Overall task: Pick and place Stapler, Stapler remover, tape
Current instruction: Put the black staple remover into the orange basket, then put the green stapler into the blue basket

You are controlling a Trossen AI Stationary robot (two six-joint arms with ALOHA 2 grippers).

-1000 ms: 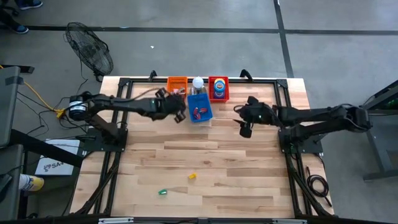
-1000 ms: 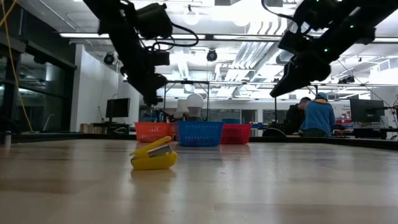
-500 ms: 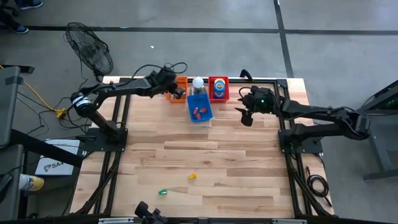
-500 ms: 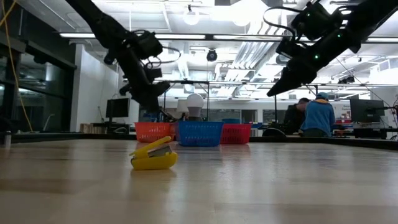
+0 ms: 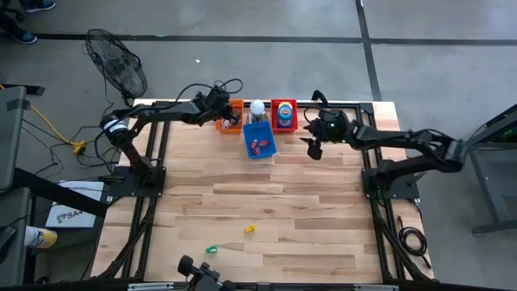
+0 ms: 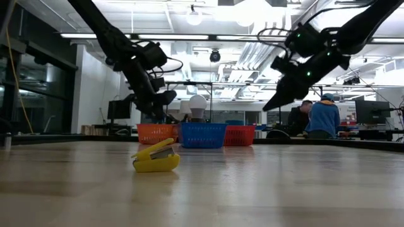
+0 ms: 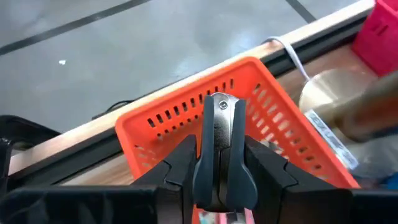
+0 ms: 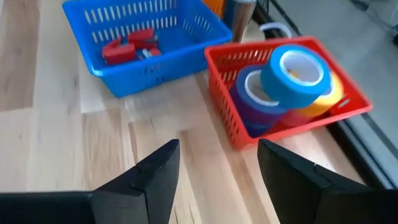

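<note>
My left gripper [image 5: 229, 121] hangs over the orange basket [image 7: 186, 124] at the table's far edge, shut on a dark grey stapler [image 7: 219, 124]. My right gripper [image 5: 311, 150] is open and holds nothing. It hovers on the near right side of the red basket [image 8: 249, 134], which holds tape rolls [image 8: 295, 68]: blue, purple and yellow. Red staple removers [image 8: 127, 45] lie in the blue basket [image 8: 143, 68]. A yellow stapler [image 5: 250, 229] rests on the bare table toward the near edge; it is also in the low view [image 6: 156, 157]. My left gripper pinches the dark stapler between its two fingers [image 7: 177, 168], one on each long side, with the fingers running along it. The stapler's screw-tipped end [image 7: 222, 106] sticks out past the fingertips. It is lifted clear above the orange basket.
A small green object [image 5: 212, 250] lies near the table's near edge. A pale round-topped object [image 5: 257, 107] stands between the orange and red baskets. Black frame rails run along the table's far edge and sides. A fan [image 5: 117, 69] stands off the table's far left corner.
My left gripper has moved from beside the blue basket toward the table's far edge and now hangs over the orange basket. My right gripper has moved toward the far edge and a little left, toward the red basket.
</note>
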